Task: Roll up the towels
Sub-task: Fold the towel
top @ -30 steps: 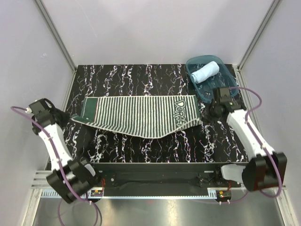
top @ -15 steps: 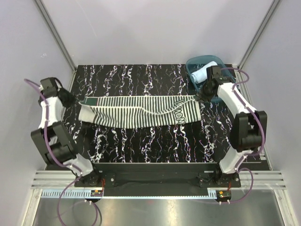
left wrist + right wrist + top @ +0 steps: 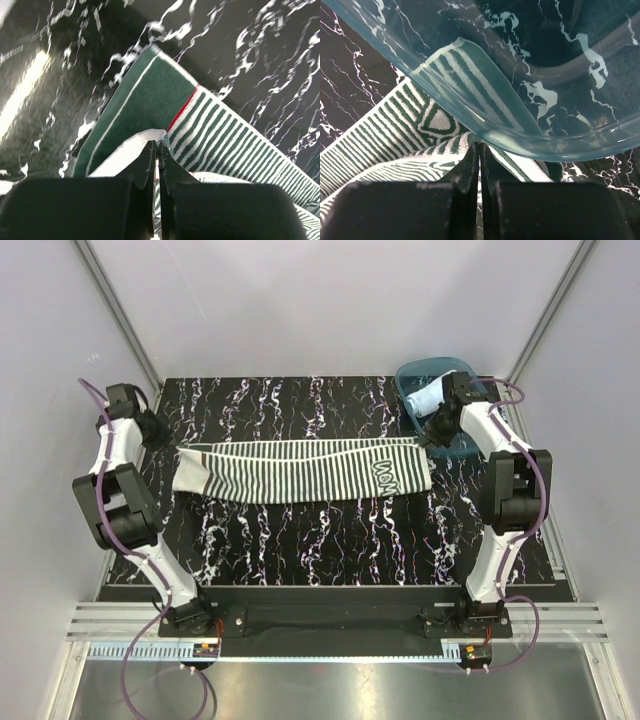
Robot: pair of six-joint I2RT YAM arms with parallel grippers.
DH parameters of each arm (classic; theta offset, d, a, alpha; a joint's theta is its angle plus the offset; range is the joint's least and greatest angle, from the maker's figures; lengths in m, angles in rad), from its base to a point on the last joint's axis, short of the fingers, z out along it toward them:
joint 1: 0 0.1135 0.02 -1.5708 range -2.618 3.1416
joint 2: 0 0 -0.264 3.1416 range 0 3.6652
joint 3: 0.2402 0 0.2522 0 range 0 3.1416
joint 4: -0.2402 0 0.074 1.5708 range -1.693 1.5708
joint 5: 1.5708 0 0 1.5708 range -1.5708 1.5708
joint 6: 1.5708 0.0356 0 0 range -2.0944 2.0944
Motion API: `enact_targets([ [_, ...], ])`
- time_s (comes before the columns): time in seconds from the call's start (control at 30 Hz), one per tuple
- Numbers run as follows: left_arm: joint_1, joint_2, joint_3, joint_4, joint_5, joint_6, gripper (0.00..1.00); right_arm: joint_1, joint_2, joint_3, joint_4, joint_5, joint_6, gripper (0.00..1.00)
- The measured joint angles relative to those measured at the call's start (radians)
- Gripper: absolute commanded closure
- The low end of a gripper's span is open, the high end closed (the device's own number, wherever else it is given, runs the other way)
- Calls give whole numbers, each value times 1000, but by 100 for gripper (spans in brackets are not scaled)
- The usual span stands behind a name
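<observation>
The green-and-white striped towel (image 3: 300, 472) lies folded lengthwise across the middle of the black marbled table (image 3: 320, 540), printed band at its right end. My left gripper (image 3: 172, 445) is shut on its left end, seen in the left wrist view (image 3: 157, 146) pinching a fold beside the plain green band (image 3: 150, 100). My right gripper (image 3: 428, 440) is shut on the right end (image 3: 420, 125), right against the teal tub's wall (image 3: 485, 110). The light blue towel (image 3: 430, 397) lies rolled inside the tub (image 3: 470, 370).
The teal plastic tub stands at the table's back right corner, touching the right arm. Metal frame posts (image 3: 115, 310) rise at both back corners. Grey walls close in the left, right and back sides.
Both grippers moved toward the back of the table with the towel's ends, folding it lengthwise. The towel now forms a narrower, straighter strip.
</observation>
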Motion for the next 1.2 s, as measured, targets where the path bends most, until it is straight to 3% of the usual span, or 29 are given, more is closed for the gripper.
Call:
enact_targets([
  [0.43, -18, 54, 140, -43, -61, 23, 100, -36, 9, 26, -6, -22, -11, 100],
  [1.0, -100, 269, 349, -89, -105, 26, 100, -42, 97, 116, -18, -40, -12, 98],
  [1.1, -111, 287, 386, -95, -119, 26, 100, -42, 117, 142, -22, -39, -14, 89],
  [1.13, -114, 291, 394, -98, -123, 26, 100, -42, 119, 146, -22, -38, -15, 81],
  [1.17, -116, 298, 408, -102, -129, 26, 99, -42, 122, 151, -24, -38, -16, 62],
  [1.2, -117, 303, 419, -105, -132, 27, 89, -42, 124, 158, -30, -37, -12, 56],
])
